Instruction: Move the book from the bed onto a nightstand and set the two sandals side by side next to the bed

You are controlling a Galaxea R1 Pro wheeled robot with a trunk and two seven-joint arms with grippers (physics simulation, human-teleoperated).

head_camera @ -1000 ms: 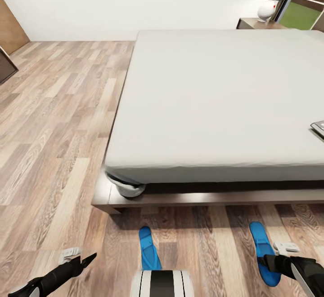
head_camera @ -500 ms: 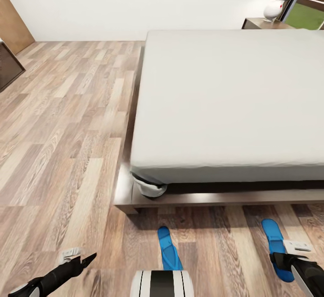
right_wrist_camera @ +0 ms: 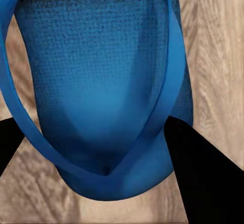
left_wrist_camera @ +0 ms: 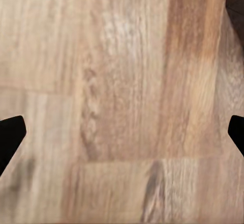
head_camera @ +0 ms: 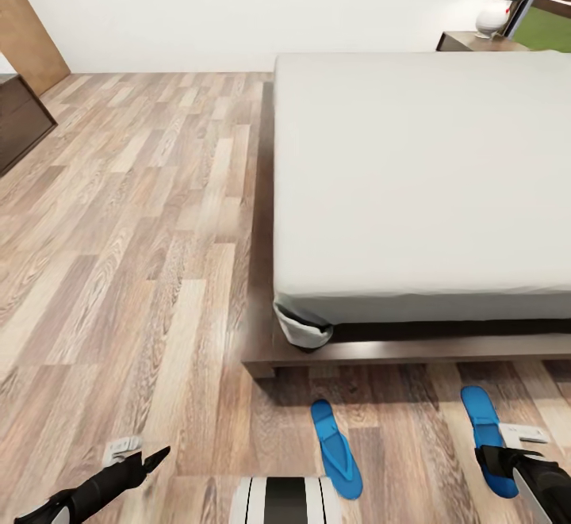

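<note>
one sandal (right_wrist_camera: pixel 101 92) between right hand (right_wrist_camera: pixel 101 148) fingers, other sandal (head_camera: pixel 336 448) nearby

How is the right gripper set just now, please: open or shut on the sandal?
Shut on the sandal: the right gripper has its dark fingers against both edges.

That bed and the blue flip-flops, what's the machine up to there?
A two-armed robot stands at the foot of a large low bed with a dark wooden frame and a pale mattress. Two bright-blue flip-flop sandals are beside it, well apart, one on the wood-plank floor and one held in the right gripper. The right gripper holds the right-hand sandal, fingers either side of its straps. The other sandal lies untouched near the bed's corner. The left gripper hangs open over bare floor.
</note>
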